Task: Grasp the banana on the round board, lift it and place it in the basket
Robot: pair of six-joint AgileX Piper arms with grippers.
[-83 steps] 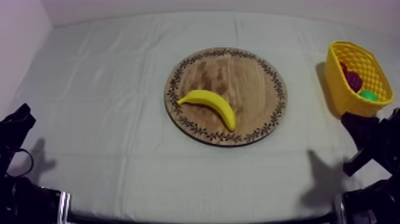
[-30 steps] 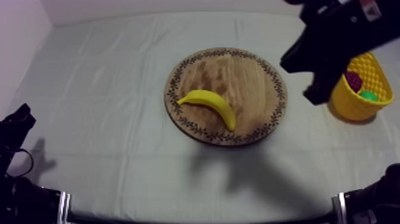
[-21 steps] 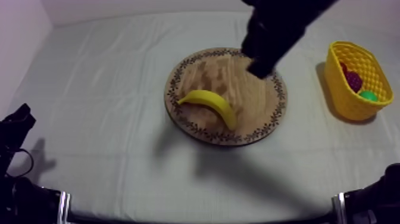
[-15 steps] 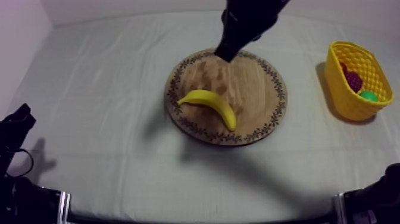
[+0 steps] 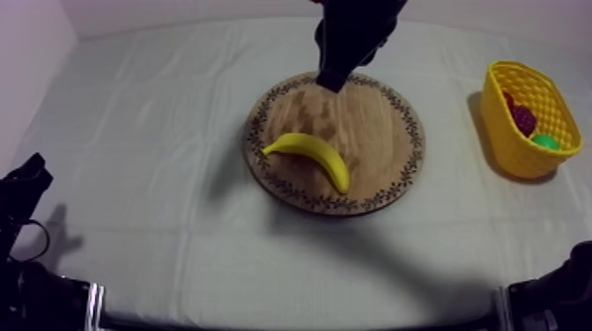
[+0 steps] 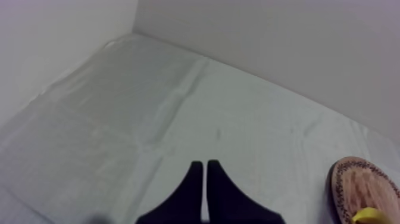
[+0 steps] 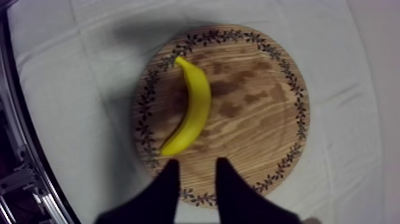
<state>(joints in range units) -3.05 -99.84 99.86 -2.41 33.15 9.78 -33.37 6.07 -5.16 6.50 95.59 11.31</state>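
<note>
Top view: high over the near edge, slanting down across the whole surface [image 5: 159,132]; board [image 5: 379,132] at frame centre, basket [image 5: 529,132] at the right edge.
Left wrist view: low, close to the surface, facing the wall [image 6: 268,47] beyond the left tool [image 6: 205,164].
Right wrist view: well above, looking straight down past the right tool [image 7: 196,162].
Shared: board and banana [image 5: 313,157] lie in all three views.

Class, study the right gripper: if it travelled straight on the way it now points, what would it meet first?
Probably the wooden board: the open right gripper hangs over its rim, aimed at bare wood just short of the banana's end. Depth is unclear, so the banana could come first.
</note>
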